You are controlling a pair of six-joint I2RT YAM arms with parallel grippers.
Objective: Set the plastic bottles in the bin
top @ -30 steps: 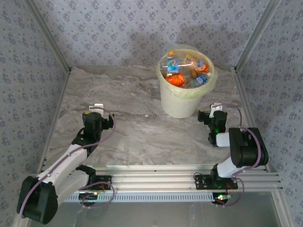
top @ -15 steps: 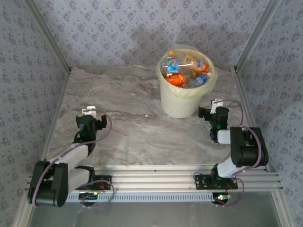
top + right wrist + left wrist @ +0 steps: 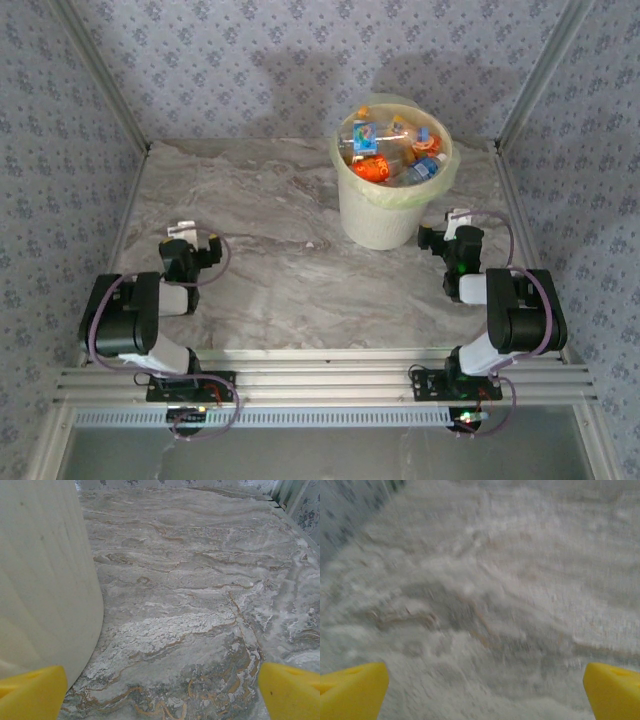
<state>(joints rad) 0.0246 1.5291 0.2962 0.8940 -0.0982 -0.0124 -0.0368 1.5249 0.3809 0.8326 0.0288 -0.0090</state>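
The work looks finished, or all but: every one of the small, clear, crushed plastic bottles (image 3: pixel 392 150) that I can see, with their orange, blue and red labels, is heaped inside the round white bucket-shaped bin (image 3: pixel 385 215) lined with a pale yellow-green plastic bag, and the heap reaches nearly to the rim. The bin stands toward the far right of the grey-veined marble table (image 3: pixel 270 200). Judging from that, nothing is left to pick up, though a bottle hidden behind the bin could not be ruled out. Both arms sit folded low and close to their bases, upper links doubled back over the near rail, wrists held just above the tabletop and pointing away toward the far wall. The left gripper (image 3: pixel 195 235) hangs near the table's left edge, well apart from the bin, its jaws spread wide with nothing between them. Its own camera is blurred, with bare marble between the yellow pads (image 3: pixel 350 690). The right gripper (image 3: pixel 445 225) rests just beside the bin's lower right wall — also spread wide and holding nothing, its yellow pads (image 3: pixel 287 692) framing marble, with the white side of the bin (image 3: pixel 45 580) close on the left.
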